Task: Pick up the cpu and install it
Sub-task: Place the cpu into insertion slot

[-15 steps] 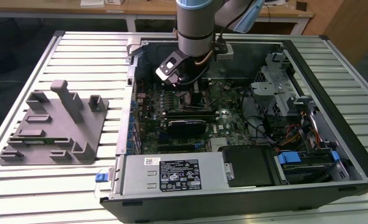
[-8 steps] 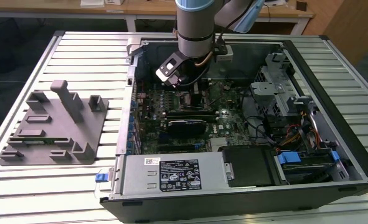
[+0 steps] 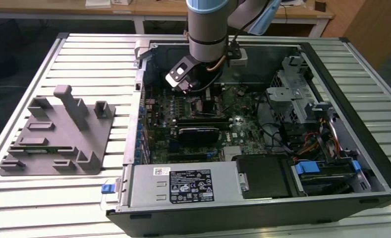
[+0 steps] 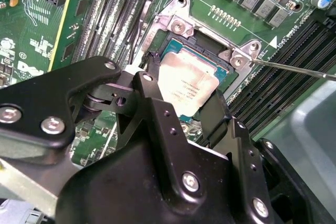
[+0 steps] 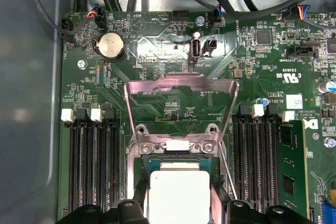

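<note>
A: Shall we go from the biggest thing down?

B: Yes. A slatted table carries an open computer case, which runs from the centre of the exterior view out to three o'clock. The arm reaches into it from twelve o'clock. At nine o'clock a grey fixture lies on the table, well apart from the case.

A: What does the case hold?

B: We see the motherboard on its floor and a power supply at six o'clock. A drive cage and cables sit toward three o'clock.

A: And on the board itself?

B: There is the socket, with its load plate swung open. The cpu lies in the socket or just over it. We cannot tell whether it is fully down.

A: What about the gripper?

B: The gripper straddles the chip. Its fingers stand beside two opposite edges without pressing, so we take it as not clamped on the cpu.

A: Which step do we judge this to be?

B: We judge it to be the placing of the chip.

A: How do we do that well?

B: We should keep the chip level and its edges square to the socket frame. It ought to settle by its own weight, because pushing or sliding it sideways could bend the contacts beneath. We should also keep the fingers clear of the thin lever and the raised plate.
</note>
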`<state>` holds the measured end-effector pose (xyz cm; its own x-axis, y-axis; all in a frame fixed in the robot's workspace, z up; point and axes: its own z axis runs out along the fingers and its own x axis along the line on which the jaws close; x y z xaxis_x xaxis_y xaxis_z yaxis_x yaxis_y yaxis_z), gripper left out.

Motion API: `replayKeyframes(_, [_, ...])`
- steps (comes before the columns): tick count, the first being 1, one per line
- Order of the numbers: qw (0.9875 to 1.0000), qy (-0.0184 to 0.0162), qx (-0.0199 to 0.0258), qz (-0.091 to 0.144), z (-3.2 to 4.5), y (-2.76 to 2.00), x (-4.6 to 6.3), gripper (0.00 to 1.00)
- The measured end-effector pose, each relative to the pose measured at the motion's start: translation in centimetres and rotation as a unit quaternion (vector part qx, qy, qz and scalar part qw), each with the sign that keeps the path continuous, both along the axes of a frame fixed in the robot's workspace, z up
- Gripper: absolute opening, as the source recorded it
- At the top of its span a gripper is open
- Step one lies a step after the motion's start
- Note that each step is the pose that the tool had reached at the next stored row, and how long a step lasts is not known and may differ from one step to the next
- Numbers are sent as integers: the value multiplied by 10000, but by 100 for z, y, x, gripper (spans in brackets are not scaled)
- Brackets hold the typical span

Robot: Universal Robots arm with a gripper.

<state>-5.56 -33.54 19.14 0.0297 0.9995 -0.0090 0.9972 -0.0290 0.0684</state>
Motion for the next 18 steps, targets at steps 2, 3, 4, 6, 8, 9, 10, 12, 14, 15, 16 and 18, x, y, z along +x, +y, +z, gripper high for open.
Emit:
replayKeyframes(2, [10000, 1, 0, -8, -2, 0, 0, 54])
replayKeyframes(3, [10000, 0, 1, -11, -4, -1, 0, 54])
replayKeyframes(4, [10000, 0, 3, -13, -6, -1, -1, 54])
replayKeyframes(6, [10000, 0, 11, -15, -9, 0, 0, 54])
replayKeyframes(8, [10000, 0, 13, -16, -10, 0, 0, 54])
replayKeyframes(9, [10000, 0, 13, -16, -10, 0, 0, 54])
replayKeyframes(10, [10000, 0, 13, -16, -9, 0, 0, 54])
replayKeyframes(12, [10000, 0, 13, -15, -10, 0, 2, 54])
replayKeyframes(14, [10000, -1, 13, -16, -10, 0, 3, 54])
replayKeyframes(15, [10000, -1, 13, -15, -10, 0, 3, 54])
replayKeyframes(16, [10000, -1, 13, -16, -10, 0, 4, 54])
replayKeyframes(18, [10000, 0, 13, -15, -10, 0, 6, 54])
